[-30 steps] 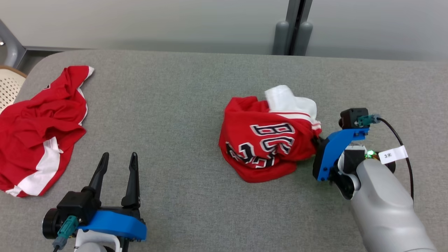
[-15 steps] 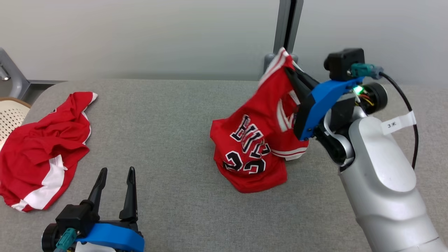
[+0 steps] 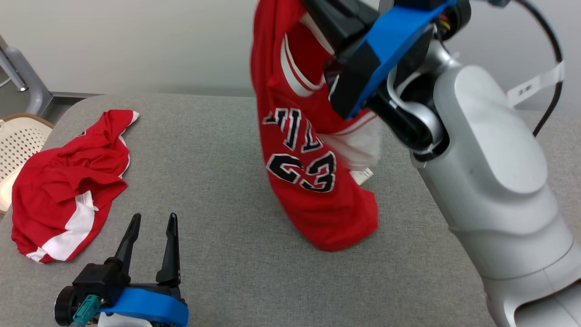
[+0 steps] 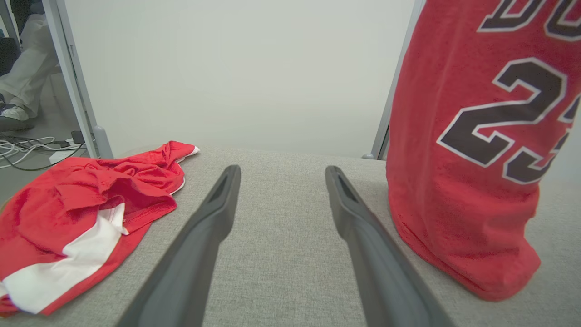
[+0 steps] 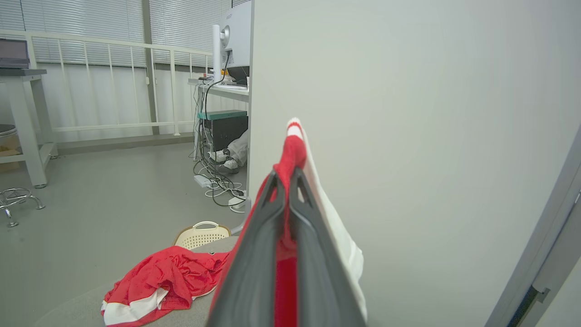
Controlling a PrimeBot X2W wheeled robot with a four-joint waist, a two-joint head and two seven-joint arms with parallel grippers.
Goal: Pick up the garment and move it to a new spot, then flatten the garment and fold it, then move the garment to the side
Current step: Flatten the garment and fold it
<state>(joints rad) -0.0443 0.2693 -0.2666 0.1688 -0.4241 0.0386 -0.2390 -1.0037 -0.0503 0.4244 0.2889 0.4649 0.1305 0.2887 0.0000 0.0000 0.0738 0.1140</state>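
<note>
Now, the grey padded table (image 3: 218,136) has plenty of bare surface around its middle and along its near edge, so choose your landing spot there. The red jersey (image 3: 313,181) hangs right of centre from the right gripper (image 5: 285,177), whose fingers are pinched tight on a trimmed edge of the cloth. Its lower hem appears to rest on the surface. Lift until that hem clears before you carry it sideways, or it will likely drag and bunch. Steer away from the other red garment (image 3: 68,181) heaped at the left edge. Your left gripper (image 3: 152,220) is spread wide and holding nothing near the front-left corner, well placed to catch a hanging corner.
</note>
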